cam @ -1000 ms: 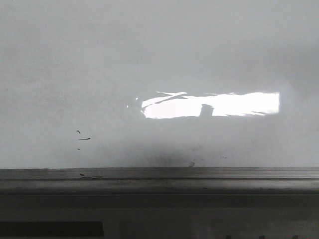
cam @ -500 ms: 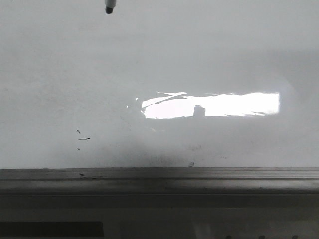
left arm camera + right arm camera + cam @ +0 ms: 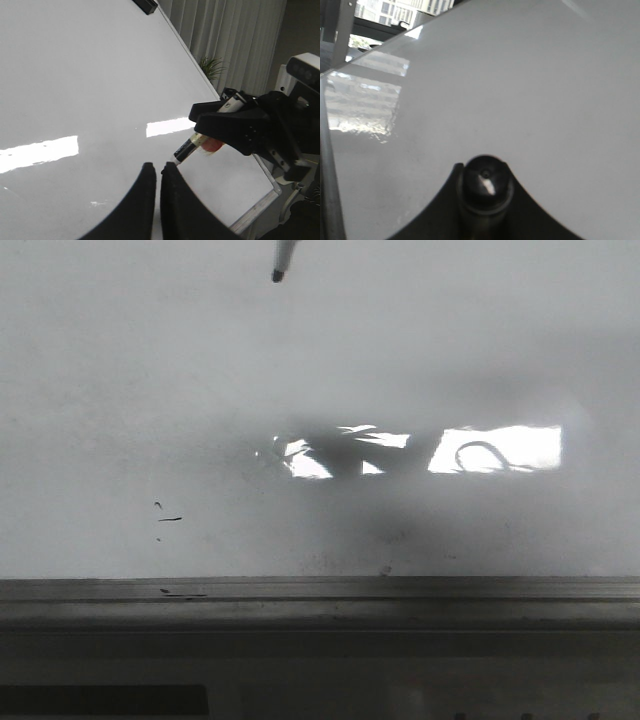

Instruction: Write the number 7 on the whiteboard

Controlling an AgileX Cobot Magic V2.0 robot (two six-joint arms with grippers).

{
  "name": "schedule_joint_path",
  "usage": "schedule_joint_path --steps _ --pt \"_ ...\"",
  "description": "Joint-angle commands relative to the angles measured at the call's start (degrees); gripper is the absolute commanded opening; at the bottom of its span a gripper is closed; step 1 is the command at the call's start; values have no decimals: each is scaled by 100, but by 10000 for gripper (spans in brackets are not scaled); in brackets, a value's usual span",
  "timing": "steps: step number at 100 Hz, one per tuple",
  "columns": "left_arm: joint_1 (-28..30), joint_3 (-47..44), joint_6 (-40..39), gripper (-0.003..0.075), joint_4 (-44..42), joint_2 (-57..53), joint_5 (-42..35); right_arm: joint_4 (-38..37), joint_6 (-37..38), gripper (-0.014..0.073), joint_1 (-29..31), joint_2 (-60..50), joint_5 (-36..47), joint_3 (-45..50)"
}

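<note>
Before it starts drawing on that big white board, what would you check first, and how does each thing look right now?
1. Marker held: ok, the right gripper is clamped on the black-tipped marker.
2. Tip exposed: ok, the dark tip shows at the top of the front view.
3. Tip touching the glossy white whiteboard: cannot tell.
4. Writing area free of a number 7: ok, only small black stray dashes low on the left.
5. Left gripper out of the way: cannot tell, shut and close by the marker.
</note>
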State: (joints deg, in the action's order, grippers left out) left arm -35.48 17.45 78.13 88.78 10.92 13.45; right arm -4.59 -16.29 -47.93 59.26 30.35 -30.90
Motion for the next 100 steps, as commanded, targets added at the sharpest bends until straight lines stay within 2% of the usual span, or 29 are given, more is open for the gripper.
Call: schedule_joint_path --steps 1,15,52,100 --pt "18 158 -46 -20 141 55 -4 65 -99 -43 310 60 500 -156" --pt "18 158 -46 -20 141 55 -4 55 -99 -43 582 215 500 -156" --pt "18 158 -46 -20 141 55 -4 -10 -99 -43 646 593 500 -156" --pt "18 158 -46 -20 141 55 -4 -10 -109 -43 1142 376 -572 -156"
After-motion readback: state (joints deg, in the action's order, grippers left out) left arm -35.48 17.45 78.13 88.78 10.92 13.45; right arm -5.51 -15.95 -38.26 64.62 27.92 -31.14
